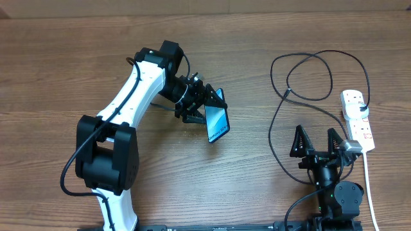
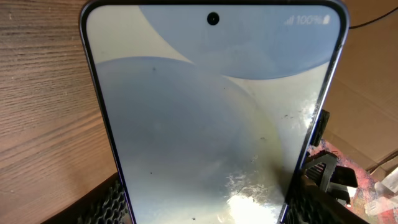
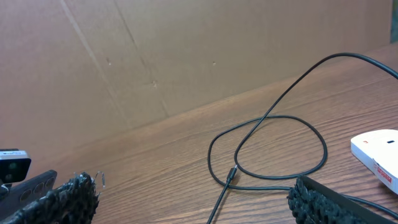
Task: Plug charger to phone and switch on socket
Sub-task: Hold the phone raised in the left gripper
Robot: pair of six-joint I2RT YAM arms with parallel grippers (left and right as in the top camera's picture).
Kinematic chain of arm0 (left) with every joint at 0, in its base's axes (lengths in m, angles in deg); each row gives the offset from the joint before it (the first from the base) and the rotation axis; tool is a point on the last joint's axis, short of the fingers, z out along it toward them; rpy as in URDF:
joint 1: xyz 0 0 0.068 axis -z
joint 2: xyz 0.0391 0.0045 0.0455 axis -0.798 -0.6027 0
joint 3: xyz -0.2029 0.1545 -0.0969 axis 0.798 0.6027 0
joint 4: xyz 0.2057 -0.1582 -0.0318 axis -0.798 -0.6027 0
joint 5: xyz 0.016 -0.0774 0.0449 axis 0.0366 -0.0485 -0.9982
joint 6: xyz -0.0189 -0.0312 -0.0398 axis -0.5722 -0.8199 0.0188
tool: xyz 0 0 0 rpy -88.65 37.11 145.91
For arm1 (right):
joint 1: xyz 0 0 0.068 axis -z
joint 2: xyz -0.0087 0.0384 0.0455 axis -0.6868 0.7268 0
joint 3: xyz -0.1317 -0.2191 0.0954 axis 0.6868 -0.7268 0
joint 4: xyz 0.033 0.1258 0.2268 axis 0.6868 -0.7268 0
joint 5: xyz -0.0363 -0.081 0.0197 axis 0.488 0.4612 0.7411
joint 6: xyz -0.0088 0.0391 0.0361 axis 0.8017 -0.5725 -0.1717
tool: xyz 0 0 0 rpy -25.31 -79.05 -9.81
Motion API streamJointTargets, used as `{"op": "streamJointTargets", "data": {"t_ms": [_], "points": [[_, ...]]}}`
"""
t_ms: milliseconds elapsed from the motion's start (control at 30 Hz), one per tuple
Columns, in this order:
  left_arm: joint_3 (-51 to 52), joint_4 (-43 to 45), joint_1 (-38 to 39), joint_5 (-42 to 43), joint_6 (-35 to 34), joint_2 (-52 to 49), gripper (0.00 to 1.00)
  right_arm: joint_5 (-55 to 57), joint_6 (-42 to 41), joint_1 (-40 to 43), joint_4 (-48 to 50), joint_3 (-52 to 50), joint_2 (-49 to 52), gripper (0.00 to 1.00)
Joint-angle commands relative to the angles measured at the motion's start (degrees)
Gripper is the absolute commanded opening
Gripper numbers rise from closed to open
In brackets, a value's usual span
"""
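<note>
My left gripper [image 1: 200,106] is shut on the phone [image 1: 218,122], gripping its long edges and holding it tilted above the table centre. In the left wrist view the phone's light blue screen [image 2: 211,112] fills the frame between the two fingers. The charger, a thin black cable [image 1: 279,122], loops across the right of the table. Its small plug [image 3: 231,176] lies on the wood in front of my right gripper [image 1: 316,139], which is open and empty. The socket, a white power strip [image 1: 357,119], lies at the far right; its end shows in the right wrist view [image 3: 379,154].
The strip's white cord [image 1: 368,186] runs down toward the front edge on the right. A brown cardboard wall [image 3: 155,56] stands behind the table. The wooden table [image 1: 64,70] is bare at the left.
</note>
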Motion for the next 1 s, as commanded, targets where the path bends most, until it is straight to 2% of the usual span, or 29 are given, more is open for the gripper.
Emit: {"op": "streamJointTargets", "data": {"t_ms": [0, 867, 967], "points": [[-1.62, 0.61, -0.2, 3.19, -0.83, -0.33, 0.47, 0.5, 0.39, 0.04, 0.35, -0.61, -0.37, 1.0], [-1.62, 3.06, -0.63, 1.14, -0.72, -0.33, 0.47, 0.5, 0.39, 0.04, 0.35, -0.61, -0.37, 1.0], [-1.62, 3.04, -1.2, 0.33, 1.51, -0.33, 0.47, 0.52, 0.39, 0.04, 0.35, -0.61, -0.37, 1.0]]}}
